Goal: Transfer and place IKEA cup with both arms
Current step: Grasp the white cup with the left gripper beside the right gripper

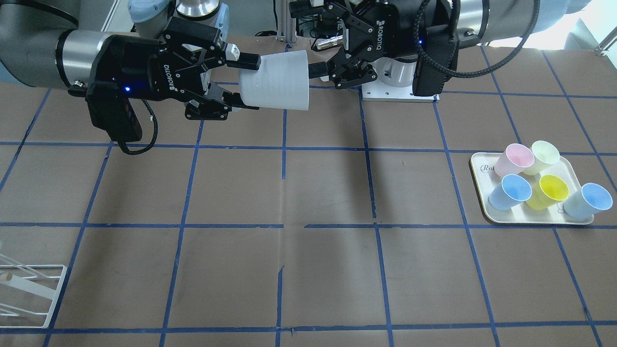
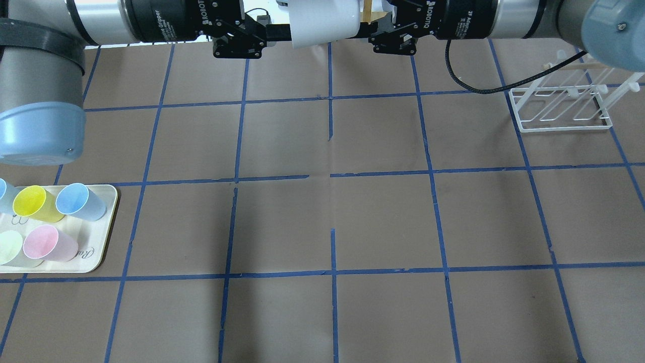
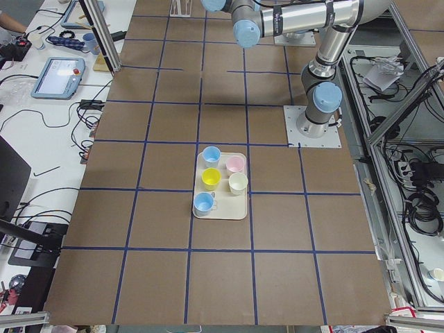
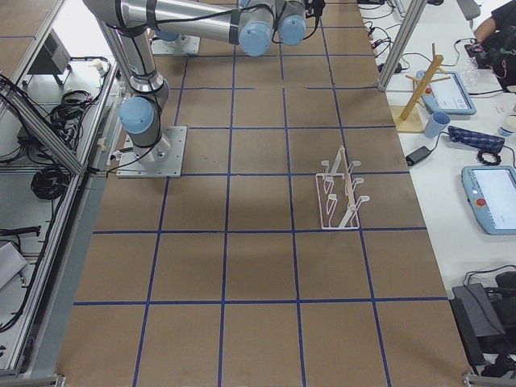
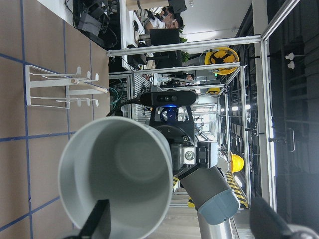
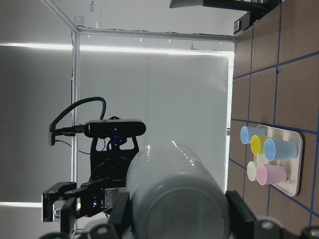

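The pale grey IKEA cup hangs on its side in the air over the middle of the table, between both grippers. My right gripper is shut on the cup's narrow base end. In the right wrist view the base sits between its fingers. My left gripper is open at the cup's wide mouth. In the left wrist view one finger stands in front of the rim and the other is far off to the side. The cup also shows in the overhead view.
A cream tray on the robot's left side holds several coloured cups, among them pink, yellow and light blue. A white wire rack stands on the robot's right side.
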